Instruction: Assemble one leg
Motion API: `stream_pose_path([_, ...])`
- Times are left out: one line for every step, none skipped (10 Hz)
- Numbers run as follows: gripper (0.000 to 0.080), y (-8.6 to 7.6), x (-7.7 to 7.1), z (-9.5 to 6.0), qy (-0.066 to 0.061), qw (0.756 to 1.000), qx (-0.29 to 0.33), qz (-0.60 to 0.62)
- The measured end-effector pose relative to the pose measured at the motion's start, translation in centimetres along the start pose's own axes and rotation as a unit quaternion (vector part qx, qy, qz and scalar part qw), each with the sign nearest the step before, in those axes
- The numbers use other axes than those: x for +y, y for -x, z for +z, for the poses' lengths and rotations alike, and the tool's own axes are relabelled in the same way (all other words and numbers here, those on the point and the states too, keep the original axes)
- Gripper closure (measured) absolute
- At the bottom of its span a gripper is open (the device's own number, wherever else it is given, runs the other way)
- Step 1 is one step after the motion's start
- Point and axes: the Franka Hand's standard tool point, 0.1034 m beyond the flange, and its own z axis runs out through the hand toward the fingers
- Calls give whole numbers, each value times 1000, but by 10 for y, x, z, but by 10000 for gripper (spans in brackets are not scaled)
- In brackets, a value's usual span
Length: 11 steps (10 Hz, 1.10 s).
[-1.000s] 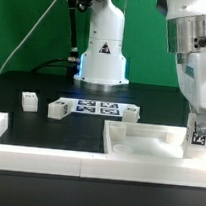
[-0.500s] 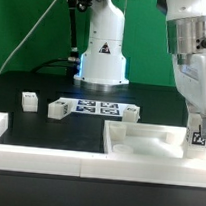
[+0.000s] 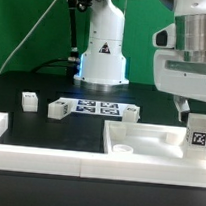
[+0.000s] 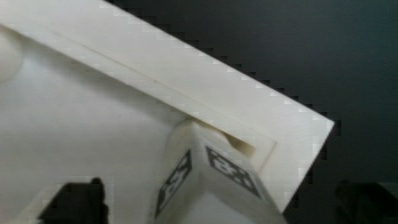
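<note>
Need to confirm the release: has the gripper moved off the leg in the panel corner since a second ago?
Yes. The gripper has opened and let go of the leg, which stands alone at the white panel corner.

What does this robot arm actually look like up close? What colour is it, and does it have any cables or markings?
The arm is glossy white with rounded, bulky segments, and its base carries a small dark triangular label and a blue light at its side. Dark cables run behind the base. The wrist housing is white and grey, and the gripper ends in two dark, blocky fingers.
</note>
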Motion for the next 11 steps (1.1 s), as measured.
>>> stream_pose_path([151,0,0,0,4,999,5,-47])
stream_pose_path([151,0,0,0,9,997,11,-81])
stream_pose_path([151,-1,1,0,15,990,16,-139])
stream_pose_path([151,-2,2,0,16,987,16,-161])
stream_pose_path([151,-3,3,0,20,977,18,-211])
stream_pose_path([151,-3,3,0,23,968,17,-249])
stream_pose_path([151,-3,4,0,29,959,14,-280])
stream_pose_path([151,-4,5,0,33,946,8,-323])
stream_pose_path([151,-5,5,-1,33,934,7,-357])
stream_pose_path([151,-9,6,-1,33,920,6,-391])
stream_pose_path([151,-10,6,-1,32,915,6,-402])
